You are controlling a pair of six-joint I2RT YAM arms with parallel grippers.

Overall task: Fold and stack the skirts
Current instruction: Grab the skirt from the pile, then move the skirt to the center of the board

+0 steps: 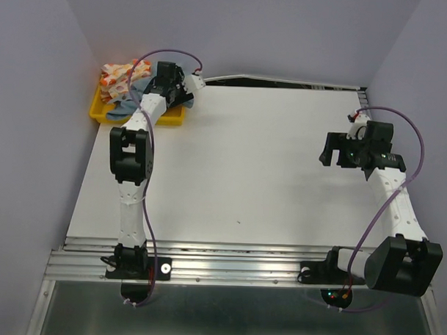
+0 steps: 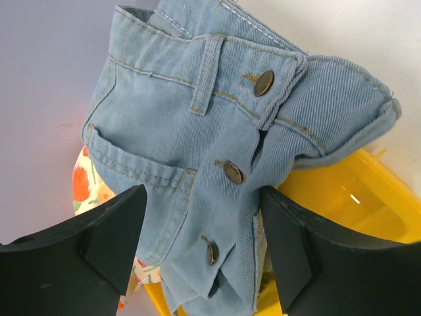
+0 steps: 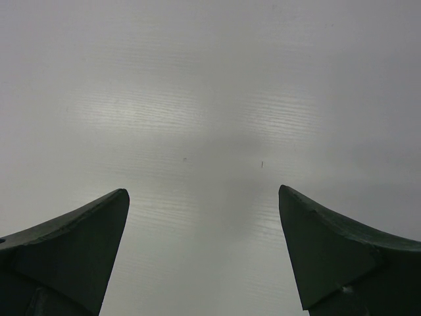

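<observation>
The light-blue denim skirt (image 2: 197, 118) lies bunched in a yellow bin (image 2: 355, 197) at the table's back left, its button front and one pocket facing up. Under it, at the left, a white skirt with orange and red spots (image 2: 89, 187) peeks out. My left gripper (image 2: 202, 197) is down over the bin with its jaws apart astride the denim's buttoned strip; the right finger (image 2: 289, 250) touches the cloth. In the top view the left gripper (image 1: 171, 81) covers part of the denim skirt (image 1: 138, 87) beside the spotted skirt (image 1: 118, 75). My right gripper (image 3: 204, 194) hangs open over bare table, holding nothing.
The yellow bin (image 1: 100, 112) sits at the back left corner against the purple wall. The white table (image 1: 246, 161) spreads between the arms. The right gripper (image 1: 328, 153) hovers near the table's right edge. A metal rail runs along the near edge.
</observation>
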